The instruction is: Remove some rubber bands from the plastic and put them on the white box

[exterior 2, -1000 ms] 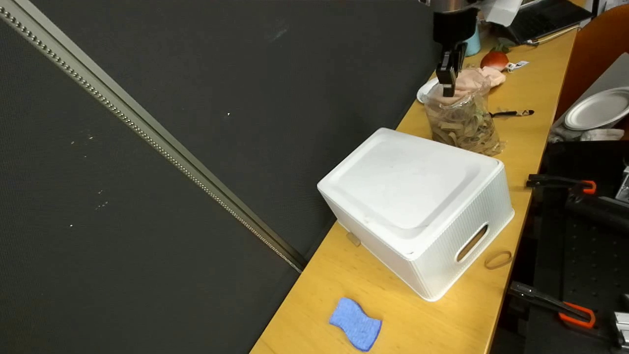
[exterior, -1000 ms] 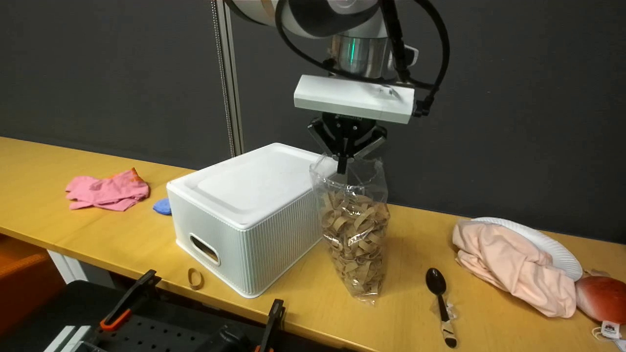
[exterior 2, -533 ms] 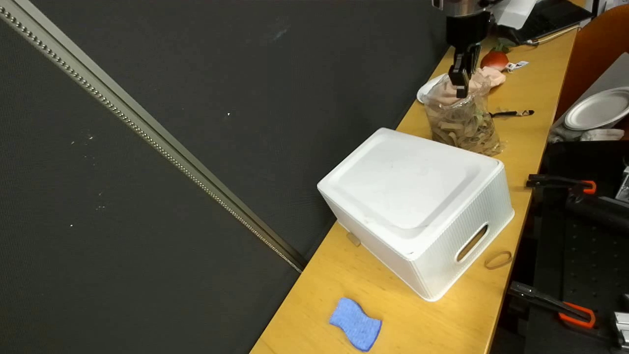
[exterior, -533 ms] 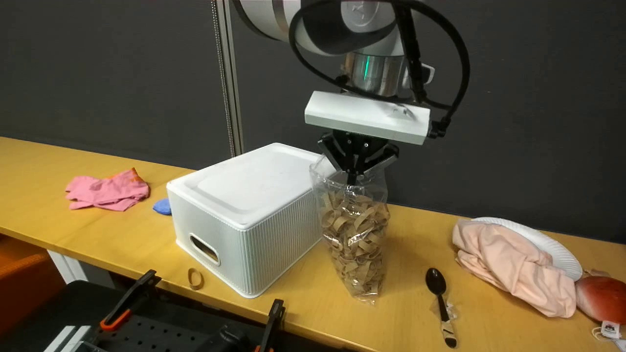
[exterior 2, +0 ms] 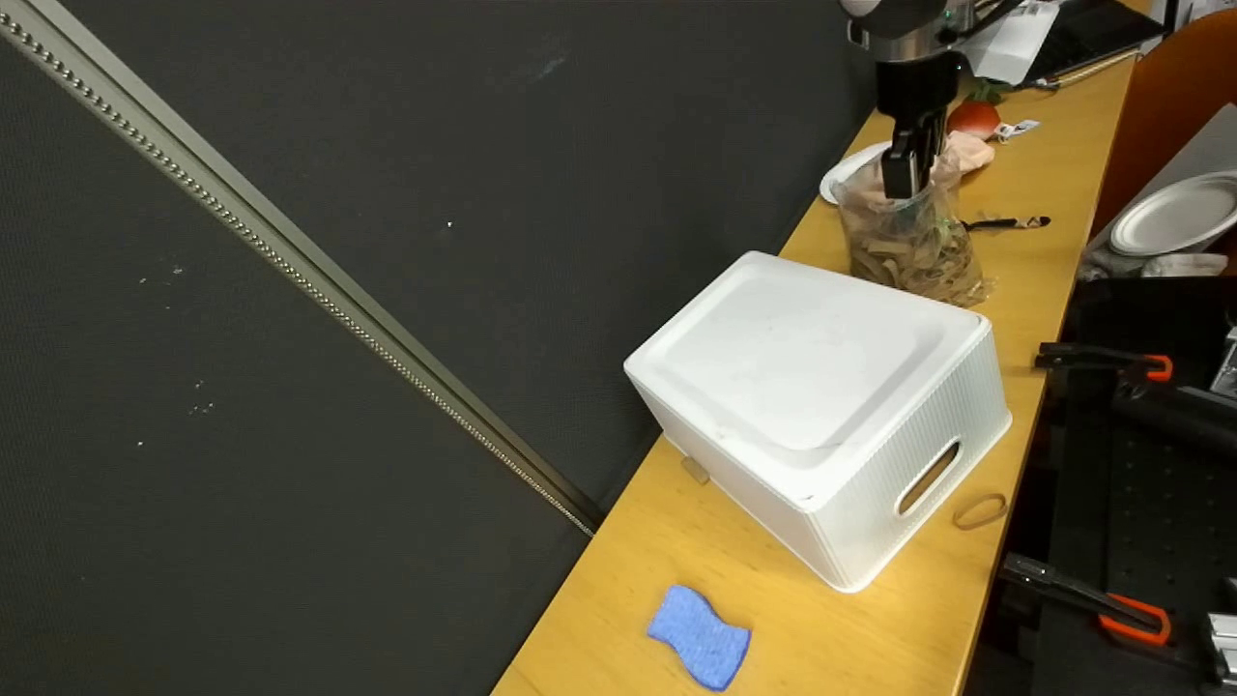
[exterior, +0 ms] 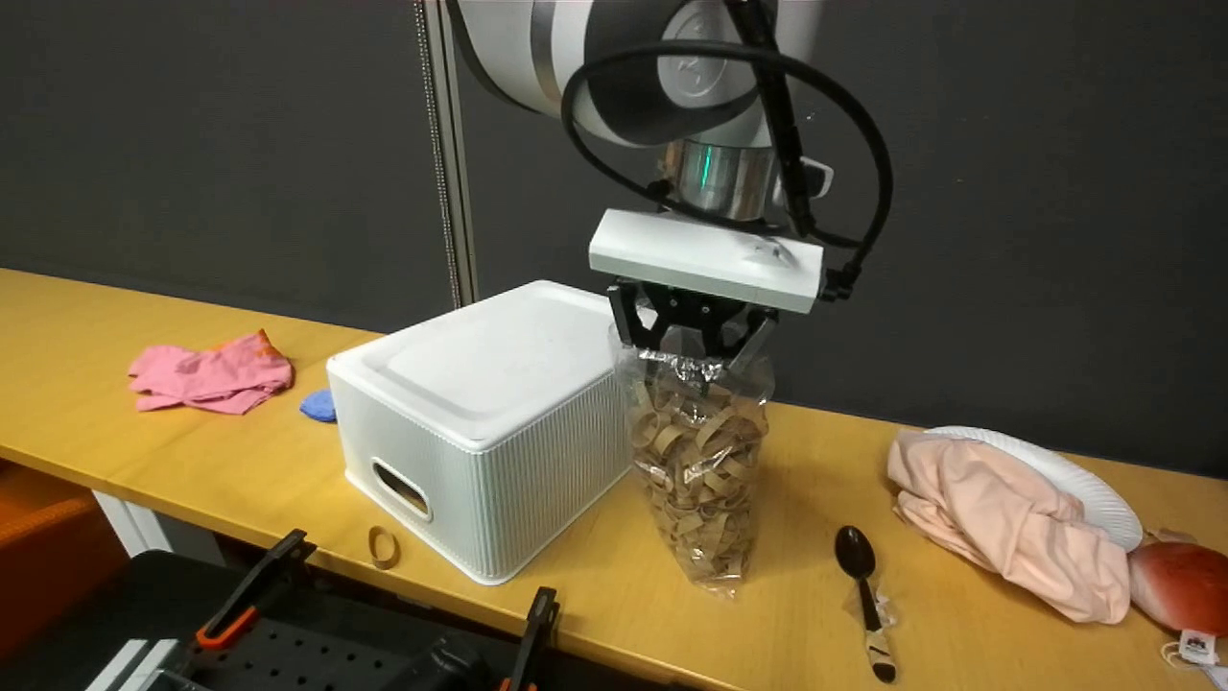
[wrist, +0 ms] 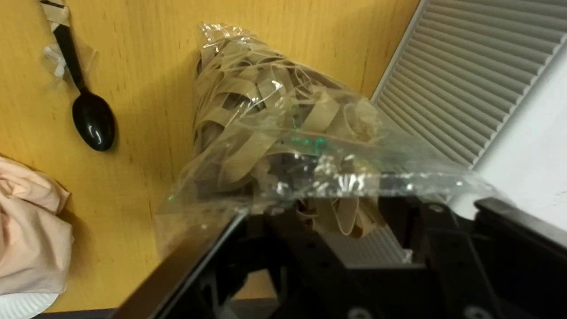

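A clear plastic bag (exterior: 662, 369) full of tan rubber bands (exterior: 705, 470) stands upright on the table beside the white box, in both exterior views (exterior 2: 850, 208). In the wrist view the bag's rim (wrist: 421, 184) crosses in front of my fingers. My gripper (exterior: 676, 381) points down with its fingers inside the bag mouth, at the top of the bands. The fingers are apart, with several bands showing between them in the wrist view (wrist: 347, 208); the tips are partly hidden by plastic. The white ribbed box (exterior: 508, 355) has its flat lid bare, also in an exterior view (exterior 2: 812, 358).
A loose rubber band (exterior: 384, 547) lies before the box. A black spoon (exterior: 868, 595), peach cloth (exterior: 998, 518), white plate (exterior: 1074, 480) and red plush (exterior: 1180, 581) lie right. A pink cloth (exterior: 211, 372) and blue sponge (exterior 2: 701, 638) lie beyond the box. A dark wall stands behind.
My gripper has come down into the bag mouth, and its fingers have gone from shut to open inside it. The bag's rim has spread a little. The box has not moved.
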`<control>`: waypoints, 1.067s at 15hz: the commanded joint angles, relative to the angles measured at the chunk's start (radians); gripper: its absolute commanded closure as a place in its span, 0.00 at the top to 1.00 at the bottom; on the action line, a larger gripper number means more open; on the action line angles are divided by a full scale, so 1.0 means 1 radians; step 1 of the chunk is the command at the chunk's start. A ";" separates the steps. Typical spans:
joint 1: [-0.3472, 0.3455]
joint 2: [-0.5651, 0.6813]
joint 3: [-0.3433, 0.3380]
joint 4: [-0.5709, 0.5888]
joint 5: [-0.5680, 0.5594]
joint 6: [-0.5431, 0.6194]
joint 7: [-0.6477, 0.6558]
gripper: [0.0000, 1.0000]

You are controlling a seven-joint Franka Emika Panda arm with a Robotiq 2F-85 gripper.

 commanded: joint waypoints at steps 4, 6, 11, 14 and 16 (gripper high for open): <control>-0.025 0.036 0.027 0.036 -0.034 0.022 0.032 0.88; -0.027 0.045 0.027 0.039 -0.048 0.019 0.043 0.87; -0.025 0.075 0.027 0.039 -0.113 0.029 0.106 0.96; -0.025 0.094 0.028 0.039 -0.161 0.054 0.147 0.98; -0.024 0.104 0.027 0.036 -0.192 0.092 0.180 1.00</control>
